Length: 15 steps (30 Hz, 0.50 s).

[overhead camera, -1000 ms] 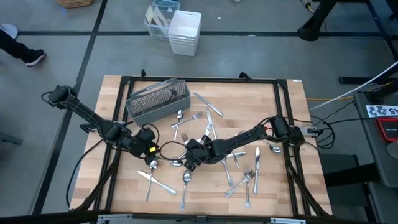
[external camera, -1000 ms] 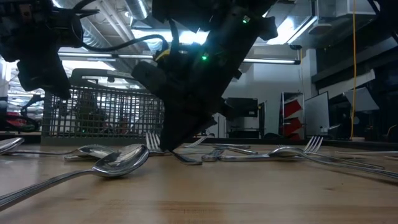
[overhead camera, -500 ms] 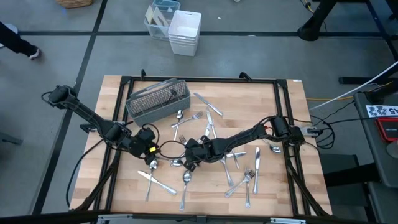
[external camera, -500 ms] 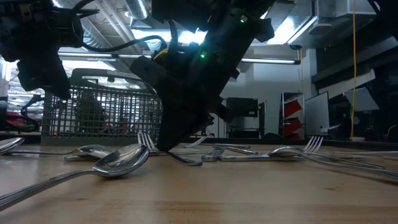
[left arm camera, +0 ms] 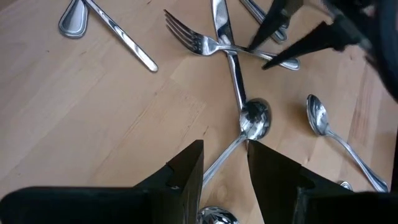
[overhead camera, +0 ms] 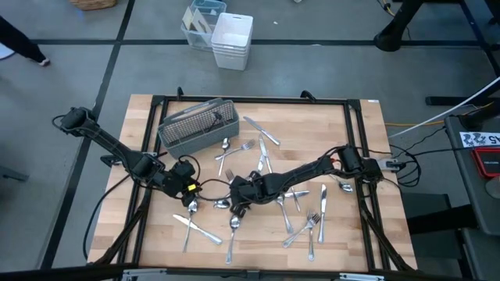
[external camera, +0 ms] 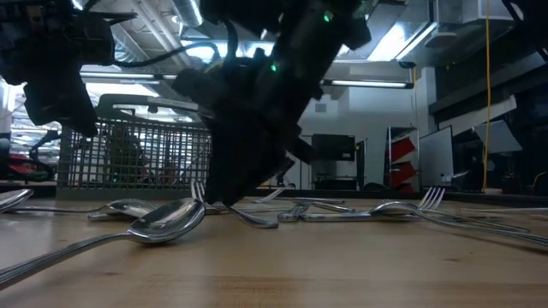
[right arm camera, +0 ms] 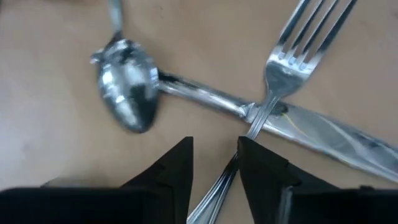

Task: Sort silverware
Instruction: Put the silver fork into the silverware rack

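Grey floor [overhead camera: 328, 70], white bins [overhead camera: 232, 40], possibly ceiling lights [external camera: 402, 34].

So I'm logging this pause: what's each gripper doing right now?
Left gripper: open, holding nothing, above a spoon.
Right gripper: open around a fork handle, not gripping it.

A grey wire-mesh caddy [overhead camera: 198, 126] sits at the far left of the wooden surface [overhead camera: 344, 242], while white plastic bins [overhead camera: 232, 40] stand on the grey floor [overhead camera: 328, 47] beyond it.
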{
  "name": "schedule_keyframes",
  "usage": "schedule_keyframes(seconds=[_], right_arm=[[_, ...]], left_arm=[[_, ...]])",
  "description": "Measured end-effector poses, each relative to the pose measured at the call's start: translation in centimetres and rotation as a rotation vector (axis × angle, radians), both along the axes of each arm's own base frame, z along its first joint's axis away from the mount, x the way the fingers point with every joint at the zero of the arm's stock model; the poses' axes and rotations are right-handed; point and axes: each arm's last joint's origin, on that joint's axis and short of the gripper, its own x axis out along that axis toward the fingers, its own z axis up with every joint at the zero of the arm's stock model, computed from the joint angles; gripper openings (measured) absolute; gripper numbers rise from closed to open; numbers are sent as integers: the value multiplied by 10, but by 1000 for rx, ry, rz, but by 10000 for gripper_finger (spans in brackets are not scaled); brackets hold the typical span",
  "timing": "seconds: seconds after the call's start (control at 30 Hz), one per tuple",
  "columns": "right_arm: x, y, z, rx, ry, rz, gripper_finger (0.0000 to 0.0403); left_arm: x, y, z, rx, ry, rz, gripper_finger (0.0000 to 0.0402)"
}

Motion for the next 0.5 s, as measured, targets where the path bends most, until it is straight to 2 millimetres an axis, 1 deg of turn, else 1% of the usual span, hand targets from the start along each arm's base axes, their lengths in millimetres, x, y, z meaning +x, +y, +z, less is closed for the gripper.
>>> schedule_keyframes(seconds=[0.07, 0.13, 0.33, 0.5], right_arm=[[2, 1, 10, -10, 7, 7, 126], [2, 1, 16, -20, 23, 7, 124], [1, 1, 17, -14, 32, -15, 122], [-2, -2, 12, -38, 78, -55, 122]], left_arm=[[0, 0, 0, 0, 0, 0, 117], [0, 0, 0, 0, 0, 0, 117], [0, 0, 0, 0, 0, 0, 117], [0, 0, 0, 0, 0, 0, 117]])
